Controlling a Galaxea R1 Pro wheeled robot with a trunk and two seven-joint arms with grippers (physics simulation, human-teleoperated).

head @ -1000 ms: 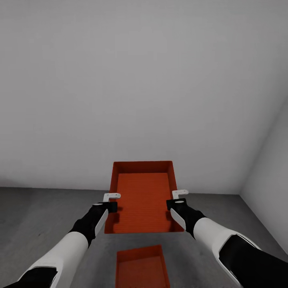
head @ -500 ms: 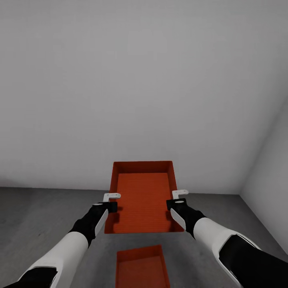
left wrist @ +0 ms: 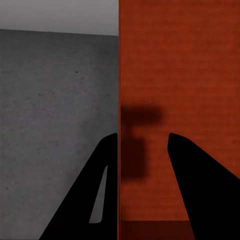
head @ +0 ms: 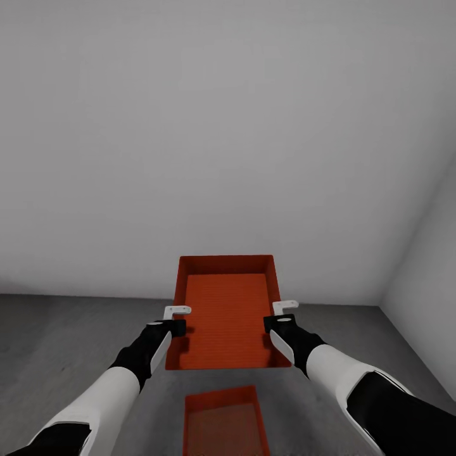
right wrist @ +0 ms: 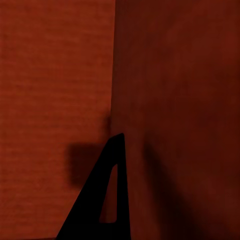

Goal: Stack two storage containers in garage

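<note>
Bin held over bin in the garage

Head view: both arms hold one orange-red container (head: 228,310) level above the grey concrete floor (head: 57,342); left gripper (head: 172,320) and right gripper (head: 279,315) pinch its long side walls. It holds nothing. A second container (head: 223,421) sits on the floor below, also bare inside.

Left wrist view: dark fingers (left wrist: 197,185) straddle the wall, floor beside.

Right wrist view: one finger (right wrist: 107,195) shows inside the bin.

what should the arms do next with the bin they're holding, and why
Probably draw the held container back toward the robot and lower it. The left gripper and right gripper clamp its side walls in the air, while the second container sits on the concrete floor nearer the robot, not directly beneath.
</note>
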